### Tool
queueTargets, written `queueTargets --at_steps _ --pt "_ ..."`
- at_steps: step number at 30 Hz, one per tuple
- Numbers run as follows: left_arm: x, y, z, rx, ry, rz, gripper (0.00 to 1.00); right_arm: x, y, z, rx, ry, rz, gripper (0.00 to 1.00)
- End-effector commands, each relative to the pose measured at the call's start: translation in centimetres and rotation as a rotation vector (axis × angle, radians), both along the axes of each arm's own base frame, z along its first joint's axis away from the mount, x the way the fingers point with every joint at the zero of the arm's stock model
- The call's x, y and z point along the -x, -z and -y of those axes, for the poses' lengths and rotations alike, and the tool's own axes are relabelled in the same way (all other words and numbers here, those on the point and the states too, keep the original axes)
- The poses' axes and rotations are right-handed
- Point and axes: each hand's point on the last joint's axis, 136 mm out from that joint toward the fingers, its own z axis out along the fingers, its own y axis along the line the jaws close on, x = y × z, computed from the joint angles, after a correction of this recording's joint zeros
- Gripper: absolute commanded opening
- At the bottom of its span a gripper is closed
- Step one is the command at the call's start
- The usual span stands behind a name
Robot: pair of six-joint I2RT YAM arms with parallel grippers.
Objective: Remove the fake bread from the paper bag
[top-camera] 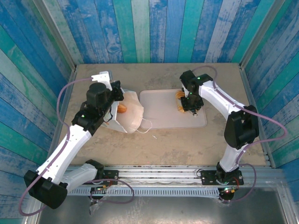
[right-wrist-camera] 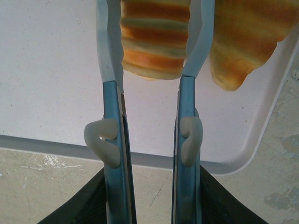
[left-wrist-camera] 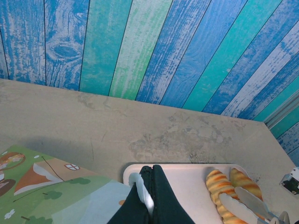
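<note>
Fake bread: croissant (right-wrist-camera: 154,44) pinched in right pincer (right-wrist-camera: 153,28) over tray (right-wrist-camera: 56,70), top of frame; another piece (top-camera: 122,108) inside paper bag (top-camera: 133,116), centre-left. Left pincer (left-wrist-camera: 150,170) clamped on bag handle (left-wrist-camera: 138,181). Step: depositing. Next: spread, lift, reach into bag.

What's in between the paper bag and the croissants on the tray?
Just bare pink tray, seen from the top camera, between the paper bag and croissants.
</note>
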Motion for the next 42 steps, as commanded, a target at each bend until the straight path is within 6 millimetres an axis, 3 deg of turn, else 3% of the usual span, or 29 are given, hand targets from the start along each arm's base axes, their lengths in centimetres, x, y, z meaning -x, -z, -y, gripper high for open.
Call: queueTargets --at_steps 1,11,22,37,42 --pt "-0.2 0.0 0.1 0.008 -0.002 0.010 0.00 -1.7 -1.0 -0.1 -0.006 0.024 0.064 0.42" --pt "-0.4 0.1 0.3 0.015 0.001 0.006 0.00 -2.5 -1.3 -0.3 -0.019 0.040 0.083 0.41" --pt "-0.4 0.2 0.3 0.015 0.001 0.003 0.00 -1.5 -0.8 -0.4 -0.040 0.023 0.047 0.45" --pt "-0.5 0.2 0.2 -0.001 -0.002 -0.006 0.00 -0.2 -3.4 -0.1 -0.066 -0.028 0.101 0.48" --pt "-0.1 0.8 -0.2 -0.059 -0.001 -0.036 0.00 0.2 -6.2 -0.8 -0.138 -0.100 0.183 0.46"
